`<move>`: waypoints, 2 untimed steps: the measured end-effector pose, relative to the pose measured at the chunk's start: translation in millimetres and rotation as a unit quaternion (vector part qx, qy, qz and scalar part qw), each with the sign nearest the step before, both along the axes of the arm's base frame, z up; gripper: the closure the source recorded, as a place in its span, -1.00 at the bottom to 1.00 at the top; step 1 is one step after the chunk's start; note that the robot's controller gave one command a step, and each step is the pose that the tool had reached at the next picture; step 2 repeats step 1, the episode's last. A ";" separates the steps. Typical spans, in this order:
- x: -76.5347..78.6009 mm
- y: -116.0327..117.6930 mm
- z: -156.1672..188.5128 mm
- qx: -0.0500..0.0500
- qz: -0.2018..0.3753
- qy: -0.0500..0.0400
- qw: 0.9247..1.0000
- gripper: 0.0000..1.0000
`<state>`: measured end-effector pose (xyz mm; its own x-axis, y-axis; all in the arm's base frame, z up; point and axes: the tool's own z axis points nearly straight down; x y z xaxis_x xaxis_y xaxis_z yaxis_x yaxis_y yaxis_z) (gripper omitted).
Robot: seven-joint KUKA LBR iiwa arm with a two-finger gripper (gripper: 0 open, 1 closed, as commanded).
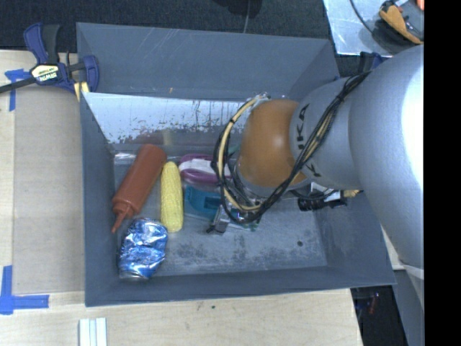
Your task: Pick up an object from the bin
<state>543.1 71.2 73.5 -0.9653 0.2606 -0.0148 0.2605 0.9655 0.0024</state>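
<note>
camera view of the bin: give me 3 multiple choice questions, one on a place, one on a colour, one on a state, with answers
1. Where in the bin does the crumpled blue and silver can lie?
A) lower left corner of the floor
B) against the right wall
C) middle of the floor

2. What colour is the corn cob?
A) green
B) yellow
C) white

3. How is the red-brown squeeze bottle placed?
A) upright on its base
B) lying on its side
C) hanging over the rim

Answers:
1 A: the can sits in the floor's lower left corner, well left of the gripper.
2 B: the cob is plain yellow along its whole length.
3 B: the bottle lies flat beside the cob, its nozzle pointing down toward the can.
</note>
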 end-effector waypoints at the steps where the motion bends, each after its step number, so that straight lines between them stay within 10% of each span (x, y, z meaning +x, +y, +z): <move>1: 16.3 -51.1 111.2 -0.003 0.032 0.006 0.999 1.00; 2: 16.3 -51.1 111.2 -0.003 0.032 0.006 0.999 1.00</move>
